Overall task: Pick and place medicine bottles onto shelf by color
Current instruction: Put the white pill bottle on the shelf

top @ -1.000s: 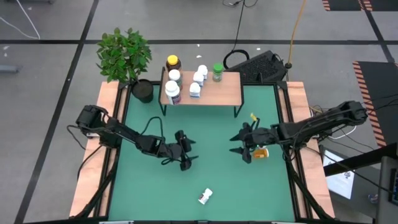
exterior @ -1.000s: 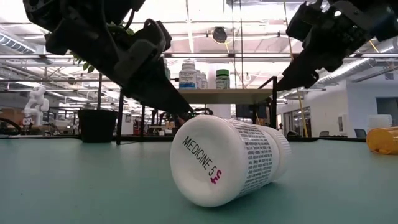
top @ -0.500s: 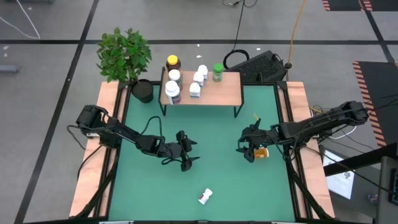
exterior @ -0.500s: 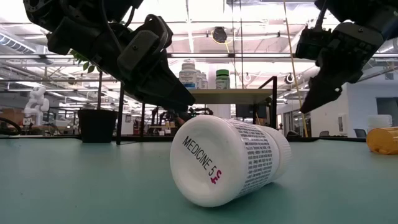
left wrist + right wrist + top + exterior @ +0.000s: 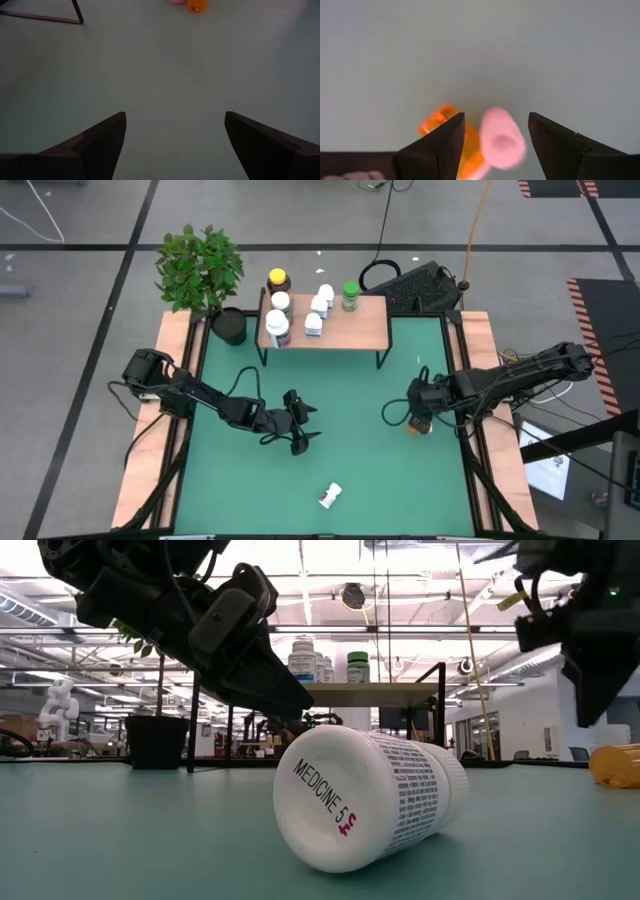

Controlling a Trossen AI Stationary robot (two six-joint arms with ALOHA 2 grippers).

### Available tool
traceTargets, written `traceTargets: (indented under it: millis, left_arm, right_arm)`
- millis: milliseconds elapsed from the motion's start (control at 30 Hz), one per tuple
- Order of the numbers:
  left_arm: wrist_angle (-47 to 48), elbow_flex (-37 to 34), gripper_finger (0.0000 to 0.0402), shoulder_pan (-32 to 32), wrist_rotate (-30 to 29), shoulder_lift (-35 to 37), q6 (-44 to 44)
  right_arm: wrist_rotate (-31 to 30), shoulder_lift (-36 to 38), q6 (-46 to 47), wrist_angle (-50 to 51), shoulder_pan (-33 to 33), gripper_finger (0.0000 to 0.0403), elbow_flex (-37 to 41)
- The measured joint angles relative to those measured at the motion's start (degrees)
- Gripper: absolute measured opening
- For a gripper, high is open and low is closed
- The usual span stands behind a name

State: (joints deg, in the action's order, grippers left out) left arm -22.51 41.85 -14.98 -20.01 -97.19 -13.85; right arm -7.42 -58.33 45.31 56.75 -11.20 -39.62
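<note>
An orange medicine bottle (image 5: 437, 120) with a pink cap (image 5: 501, 140) lies on its side on the green table near the right edge. My right gripper (image 5: 496, 116) hangs open above it, pointing down, one finger on each side, touching nothing. A white medicine bottle (image 5: 370, 795) lies on its side near the front edge. The shelf (image 5: 355, 330) at the back carries several upright bottles: white ones, an amber one (image 5: 278, 280) and a green one (image 5: 349, 295). My left gripper (image 5: 302, 430) hovers open left of the table's centre, with nothing between its fingers (image 5: 107, 137).
A black plant pot (image 5: 228, 326) with a green plant stands left of the shelf. A dark keyboard (image 5: 420, 285) lies behind the table's far right corner. Bare green tabletop (image 5: 350, 410) lies between the two grippers.
My right gripper has moved toward the table's right edge and tipped from slanting to pointing almost straight down, and it now stands over the orange bottle. The bottles have stayed where they were.
</note>
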Motion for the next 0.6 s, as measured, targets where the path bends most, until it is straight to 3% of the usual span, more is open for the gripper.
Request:
traceTargets:
  millis: [600]
  left_arm:
    - [0.0,0.0,0.0342,0.0,0.0,0.0,-0.1]
  right_arm:
    - [0.5,0.0,6.9,2.9,0.0,0.0210,0.0]
